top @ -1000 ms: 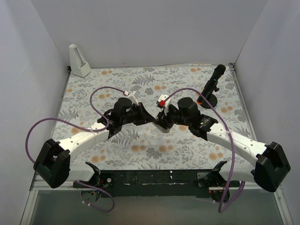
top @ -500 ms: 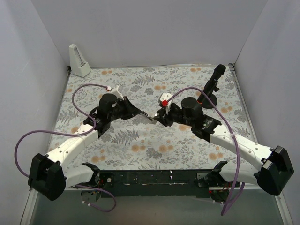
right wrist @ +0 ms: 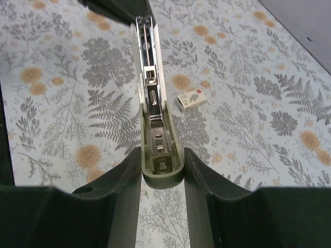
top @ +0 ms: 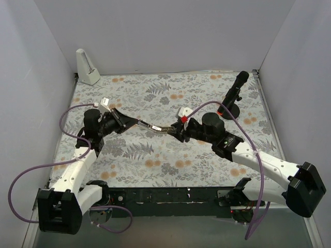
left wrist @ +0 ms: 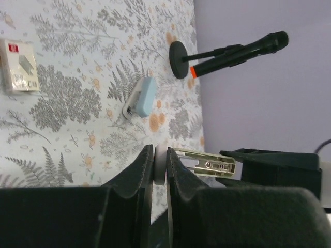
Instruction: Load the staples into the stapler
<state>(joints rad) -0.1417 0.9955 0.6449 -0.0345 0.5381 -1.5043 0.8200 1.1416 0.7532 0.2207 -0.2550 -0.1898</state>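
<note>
My right gripper [right wrist: 161,156] [top: 175,130] is shut on the rear end of the opened olive-gold stapler [right wrist: 158,155] [top: 165,128] and holds it above the table. A metal rail [right wrist: 145,41] [left wrist: 207,163] runs out of the stapler toward my left gripper [left wrist: 159,155] [top: 137,123]. The left gripper is shut on the rail's thin white end piece [left wrist: 160,164]. A light-blue object [left wrist: 143,98] lies on the patterned table, apart from both grippers. The small beige staples box [left wrist: 19,72] [right wrist: 192,99] lies flat on the table. No loose staple block shows.
A black microphone with an orange ring [top: 235,90] [left wrist: 232,51] stands on a round base at the back right. A white wedge-shaped object [top: 87,66] stands at the back left corner. White walls close the table on three sides. Purple cables loop beside both arms.
My left arm has swung left and away from the right gripper, still pinching the white end piece, so the metal rail now spans a wider gap. The right gripper has shifted slightly.
</note>
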